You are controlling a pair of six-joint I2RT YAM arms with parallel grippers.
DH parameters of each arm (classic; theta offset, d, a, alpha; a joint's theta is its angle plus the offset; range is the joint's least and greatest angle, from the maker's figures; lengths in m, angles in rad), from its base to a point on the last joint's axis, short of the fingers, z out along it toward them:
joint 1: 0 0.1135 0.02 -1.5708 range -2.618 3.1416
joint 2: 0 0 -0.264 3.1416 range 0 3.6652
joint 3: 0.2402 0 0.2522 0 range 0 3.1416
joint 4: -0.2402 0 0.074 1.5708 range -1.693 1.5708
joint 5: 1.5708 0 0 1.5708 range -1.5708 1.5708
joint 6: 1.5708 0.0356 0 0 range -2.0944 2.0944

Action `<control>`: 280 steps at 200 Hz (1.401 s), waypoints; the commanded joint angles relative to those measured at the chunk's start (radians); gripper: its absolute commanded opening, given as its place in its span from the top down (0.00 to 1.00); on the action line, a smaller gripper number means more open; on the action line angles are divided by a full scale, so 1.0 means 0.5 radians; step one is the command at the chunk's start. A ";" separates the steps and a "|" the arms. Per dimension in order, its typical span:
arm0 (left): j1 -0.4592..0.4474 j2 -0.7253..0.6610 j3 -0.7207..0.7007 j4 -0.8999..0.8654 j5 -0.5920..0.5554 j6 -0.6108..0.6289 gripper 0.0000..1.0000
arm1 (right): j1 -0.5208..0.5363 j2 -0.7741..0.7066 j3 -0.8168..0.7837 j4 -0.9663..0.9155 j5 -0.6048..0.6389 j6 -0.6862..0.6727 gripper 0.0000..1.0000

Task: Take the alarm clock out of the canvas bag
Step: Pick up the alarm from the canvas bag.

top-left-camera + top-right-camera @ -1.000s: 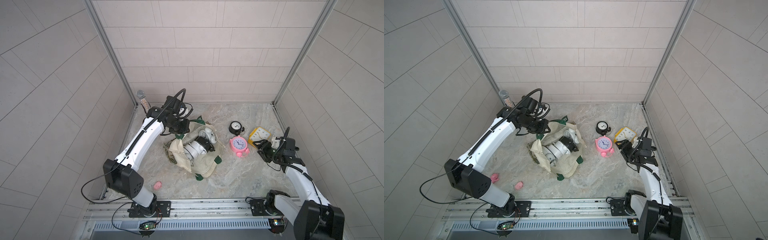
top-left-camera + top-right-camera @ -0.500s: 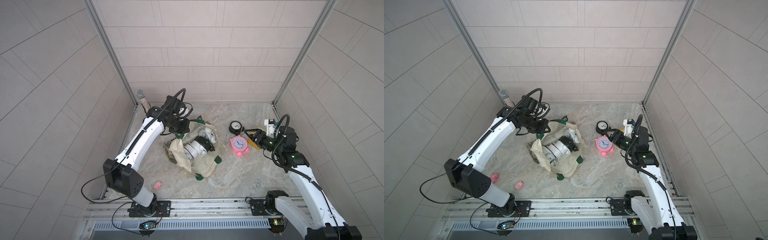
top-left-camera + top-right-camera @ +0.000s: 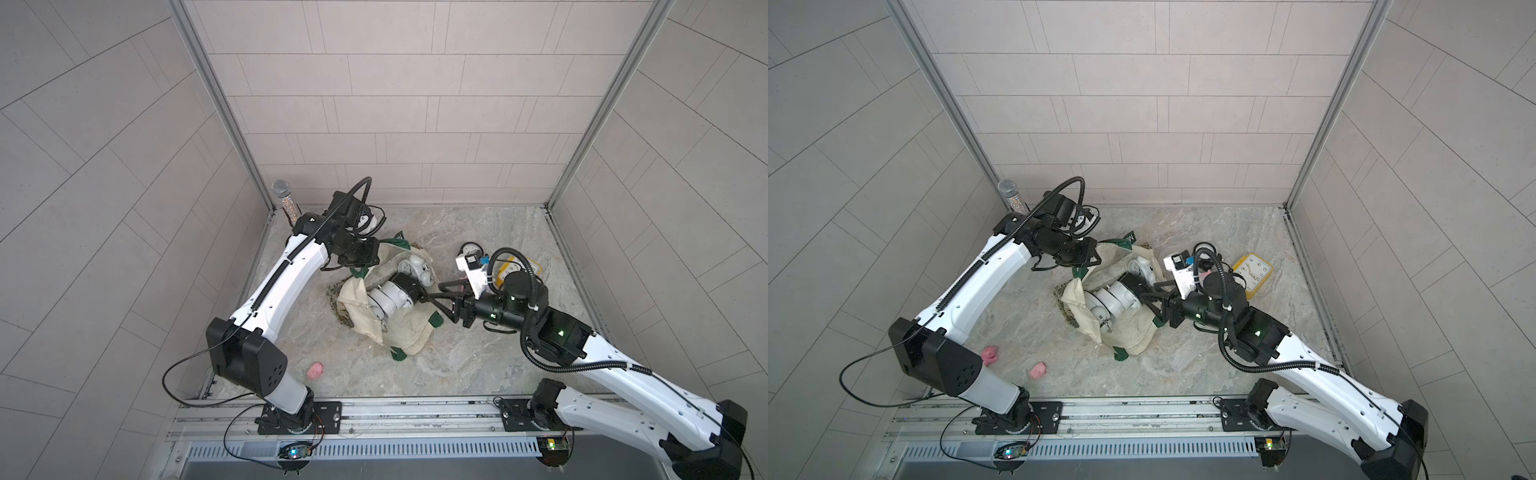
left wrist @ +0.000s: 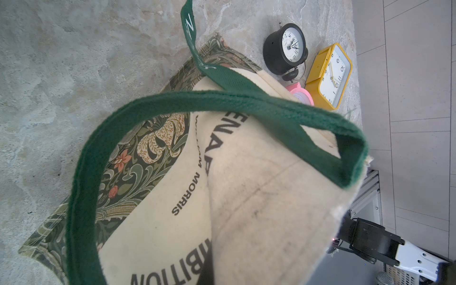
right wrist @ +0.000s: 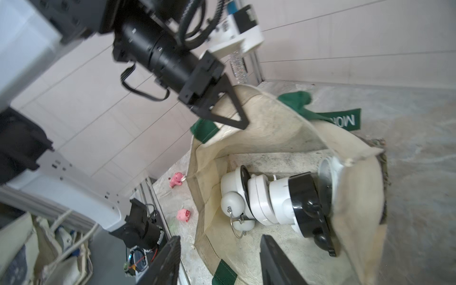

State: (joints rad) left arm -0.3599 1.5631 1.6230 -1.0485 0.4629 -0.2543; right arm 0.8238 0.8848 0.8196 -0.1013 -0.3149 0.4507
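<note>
1. The grey marbled stone worktop [image 3: 478,361] carries everything; both arms reach in from its near rail
2. The cream canvas bag [image 3: 415,336], with dark green strap handles and a green patterned bottom band, lies slumped on its side mid-worktop, its mouth gaping toward the right arm
3. The left hand [image 3: 1093,258] is pinched shut on the bag's upper rim beside a green strap, holding that edge up so the mouth stands open
4. The right hand [image 3: 434,291] sits at the lip of the mouth, jaws about half apart and empty; it is much the nearer hand to the contents
5. Inside the bag, a black round twin-bell alarm clock [image 5: 308,204] lies on its side within a row, with white round alarm clocks [image 5: 259,197] on both sides of it. Judging from both top views, the row's long axis runs across the right hand's reach, and the black clock would be met first
6. Outside the bag, beyond the right wrist, a yellow square clock [image 3: 1252,276], a black round clock [image 4: 283,49] and a pink round clock [image 4: 302,96] rest on the worktop
</note>
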 commanded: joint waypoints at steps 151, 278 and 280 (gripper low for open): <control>0.011 -0.021 0.037 0.080 0.047 -0.006 1.00 | 0.584 0.871 -0.078 0.687 0.954 -0.988 0.53; 0.011 -0.040 0.015 0.094 0.055 -0.007 1.00 | 0.465 1.347 0.046 0.801 1.081 -0.976 0.58; 0.011 -0.040 0.014 0.096 0.057 -0.007 1.00 | 0.460 1.354 0.048 0.799 1.076 -0.972 0.58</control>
State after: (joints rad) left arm -0.3599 1.5631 1.6226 -1.0477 0.4679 -0.2569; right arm 1.0763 1.5337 0.8055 0.2821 0.2459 -0.0448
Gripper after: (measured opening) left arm 0.059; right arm 0.431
